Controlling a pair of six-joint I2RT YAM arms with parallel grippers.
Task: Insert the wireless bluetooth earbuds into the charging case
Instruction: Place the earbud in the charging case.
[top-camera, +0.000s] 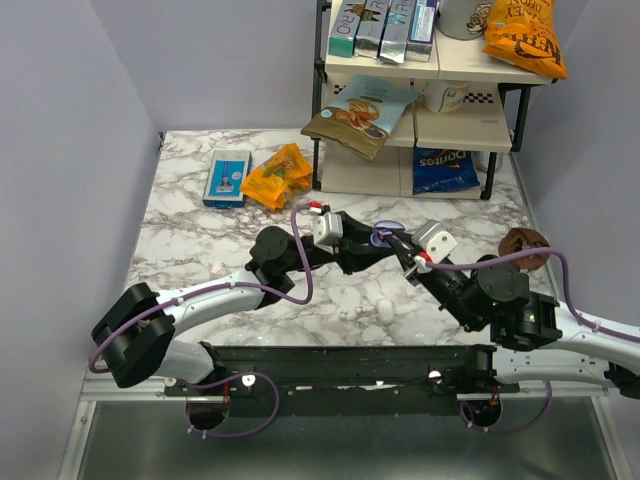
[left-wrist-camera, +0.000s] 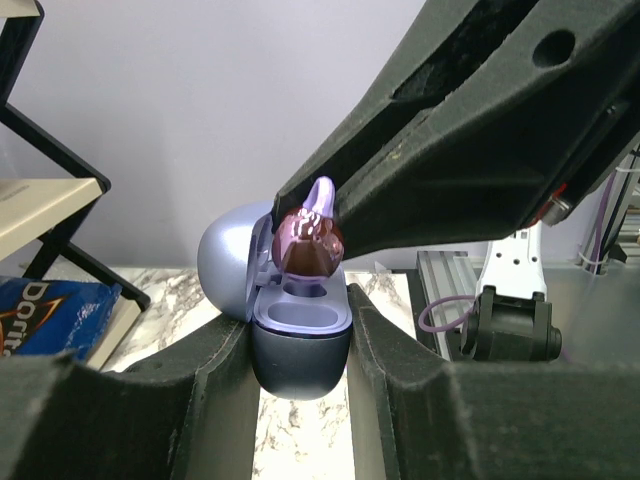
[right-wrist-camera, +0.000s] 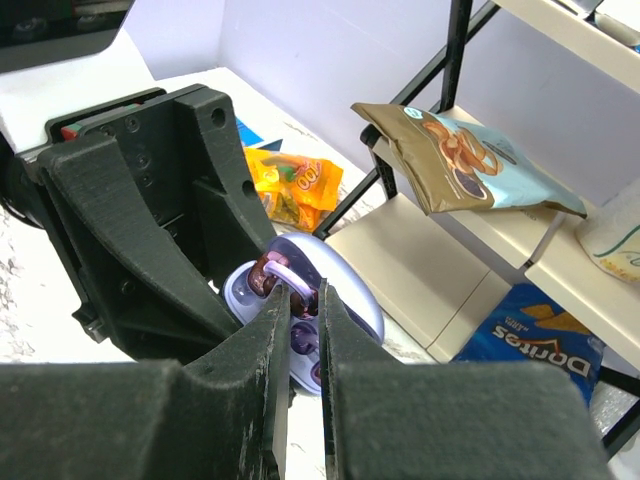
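Left wrist cam: left gripper (left-wrist-camera: 300, 315) clamps open charging case (left-wrist-camera: 300, 365) steady so right gripper (right-wrist-camera: 300, 300), pinching earbud (left-wrist-camera: 307, 245) just above case, can seat it w/o slip

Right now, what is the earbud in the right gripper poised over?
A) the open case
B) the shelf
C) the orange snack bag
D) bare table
A: the left wrist view shows the earbud, pinched by the right gripper, over a socket of the open case in the left gripper.

Purple earbud (left-wrist-camera: 308, 243), lilac-blue charging case (left-wrist-camera: 300, 350)
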